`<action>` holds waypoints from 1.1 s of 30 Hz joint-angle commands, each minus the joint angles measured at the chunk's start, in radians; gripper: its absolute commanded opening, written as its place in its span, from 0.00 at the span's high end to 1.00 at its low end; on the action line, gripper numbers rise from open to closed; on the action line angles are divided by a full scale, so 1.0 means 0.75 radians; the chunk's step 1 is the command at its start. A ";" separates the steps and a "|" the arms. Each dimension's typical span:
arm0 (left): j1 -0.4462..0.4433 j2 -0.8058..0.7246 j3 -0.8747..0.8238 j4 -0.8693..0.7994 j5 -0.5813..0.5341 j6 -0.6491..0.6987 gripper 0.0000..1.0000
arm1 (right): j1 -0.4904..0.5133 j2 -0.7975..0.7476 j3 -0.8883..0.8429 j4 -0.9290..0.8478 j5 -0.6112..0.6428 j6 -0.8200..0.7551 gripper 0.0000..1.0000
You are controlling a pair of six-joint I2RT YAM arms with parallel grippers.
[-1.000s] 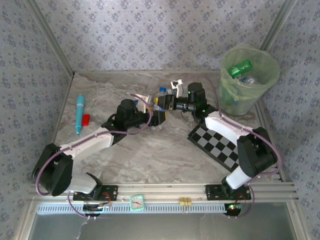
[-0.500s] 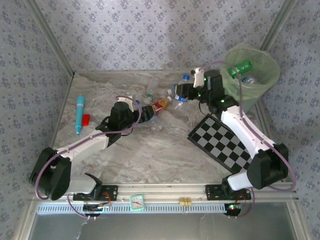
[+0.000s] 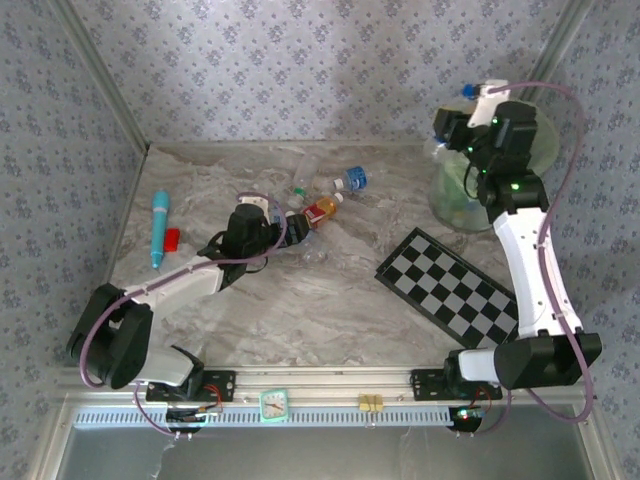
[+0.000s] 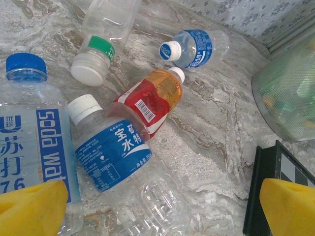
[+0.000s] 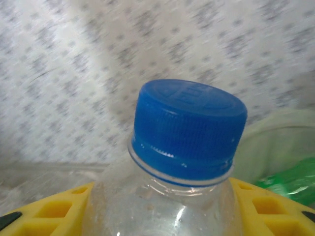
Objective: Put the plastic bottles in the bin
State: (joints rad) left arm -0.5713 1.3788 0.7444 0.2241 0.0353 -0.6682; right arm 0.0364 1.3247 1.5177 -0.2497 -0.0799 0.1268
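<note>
Plastic bottles (image 3: 322,208) lie loose on the marbled desk (image 4: 206,142) just ahead of the left fingers (image 4: 32,206). The yellow pads of these fingers sit in the bottom corners of the wrist view, spread wide and gripping nothing. The left pad overlaps the foot of the soda-water bottle (image 4: 29,128); I cannot tell if it touches. That bottle's long axis runs to 12 o'clock, with its blue cap at the far end. Beside it, the blue-labelled bottle (image 4: 110,147) points its white cap to 11 o'clock, and its clear body is hard to make out against the desk. The red-orange bottle (image 4: 152,101) points to 1 o'clock. Farther on, the green-banded bottle (image 4: 101,39) aims its cap at 7 o'clock, its base cut off by the frame. A small blue-labelled bottle (image 4: 192,47) points to 9 o'clock.

At the desk's 1 o'clock corner stands the bin (image 3: 450,200), largely hidden by the right arm. Above it the right fingers (image 5: 54,209) are clamped on the shoulders of a blue-capped bottle (image 5: 189,132). Its cap points to 12 o'clock and its body is cut off below. A blurred green bottle (image 5: 290,179) shows inside the bin.
</note>
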 commanded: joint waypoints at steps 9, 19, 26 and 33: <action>0.007 0.035 0.085 -0.059 0.037 0.000 0.00 | -0.275 0.096 -0.088 0.485 0.199 0.314 0.52; 0.009 0.036 0.085 -0.092 0.012 -0.036 0.00 | -0.325 0.398 0.011 0.557 0.122 0.511 0.52; 0.010 0.025 0.085 -0.141 -0.018 -0.002 0.00 | -0.397 0.549 0.052 0.556 0.021 0.705 0.52; 0.009 0.044 0.106 -0.165 -0.018 0.016 0.00 | -0.460 0.668 0.109 0.545 -0.098 0.880 0.48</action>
State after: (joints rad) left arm -0.5694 1.3975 0.7834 0.1135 0.0353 -0.6777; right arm -0.2981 1.7992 1.5471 0.1394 -0.0975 0.7033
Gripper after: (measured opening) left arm 0.997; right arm 0.550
